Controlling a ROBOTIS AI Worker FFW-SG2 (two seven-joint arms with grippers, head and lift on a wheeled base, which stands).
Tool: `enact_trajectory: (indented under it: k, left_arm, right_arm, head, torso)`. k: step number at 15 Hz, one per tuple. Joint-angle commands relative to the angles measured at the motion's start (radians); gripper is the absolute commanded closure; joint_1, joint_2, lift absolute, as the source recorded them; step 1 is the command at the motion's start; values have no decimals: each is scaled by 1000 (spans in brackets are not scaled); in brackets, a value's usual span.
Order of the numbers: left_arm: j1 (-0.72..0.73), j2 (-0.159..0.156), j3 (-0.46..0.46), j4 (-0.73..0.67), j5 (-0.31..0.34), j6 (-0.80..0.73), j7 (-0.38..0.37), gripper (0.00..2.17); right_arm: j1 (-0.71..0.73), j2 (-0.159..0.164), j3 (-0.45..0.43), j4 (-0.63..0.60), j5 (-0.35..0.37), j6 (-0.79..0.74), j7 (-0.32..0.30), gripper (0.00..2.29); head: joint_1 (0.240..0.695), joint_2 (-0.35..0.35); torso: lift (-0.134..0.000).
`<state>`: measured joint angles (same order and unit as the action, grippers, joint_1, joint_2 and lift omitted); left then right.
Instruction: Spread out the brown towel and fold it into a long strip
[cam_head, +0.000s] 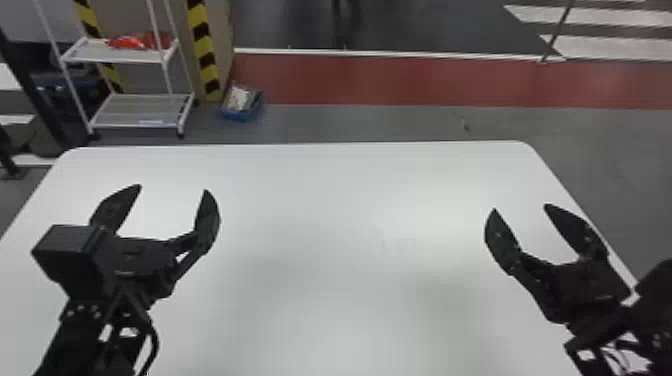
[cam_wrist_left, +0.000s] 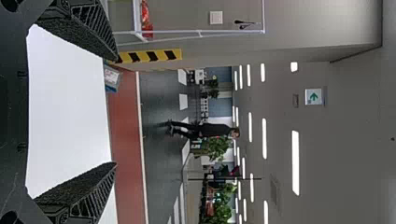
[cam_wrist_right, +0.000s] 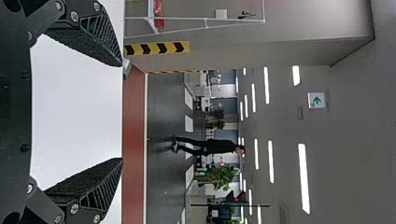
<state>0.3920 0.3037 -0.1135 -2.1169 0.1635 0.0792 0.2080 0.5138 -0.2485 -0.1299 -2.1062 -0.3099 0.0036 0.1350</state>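
White is the table (cam_head: 350, 200), smooth, with rounded far corners. Above its left part is the left gripper (cam_head: 173, 188), and above its right part is the right gripper (cam_head: 521, 207); both are released, with fingers wide apart, and hide some of the table. Beyond, on the floor, a blue box (cam_head: 243, 116) lies near a white rack (cam_head: 143, 111).

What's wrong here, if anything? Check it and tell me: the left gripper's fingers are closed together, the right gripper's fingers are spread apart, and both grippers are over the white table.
Not quite: the head view shows the fingers of the left gripper spread apart, not closed. The right gripper does have its fingers spread, and both are over the white table.
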Motion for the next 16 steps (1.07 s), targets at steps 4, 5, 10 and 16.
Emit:
enact_trajectory:
  k: [4, 5, 10, 16]
  left_arm:
    - [1, 0, -2, -3, -4, 3, -1, 76]
    - [1, 0, -2, -3, -4, 3, -1, 76]
    - [1, 0, -2, -3, -5, 3, -1, 76]
    - [1, 0, -2, -5, -5, 3, -1, 76]
  right_arm:
    - [2, 0, -2, 0, 0, -1, 0, 171]
    - [2, 0, -1, 0, 0, 2, 0, 171]
    - [2, 0, -2, 0, 0, -1, 0, 174]
    - [3, 0, -8, 0, 0, -1, 0, 174]
  head:
    - [695, -62]
    - [695, -63]
    - [695, -64]
    - [695, -65]
  torso:
    - [-125]
    - [-125]
    - [-125]
    - [-125]
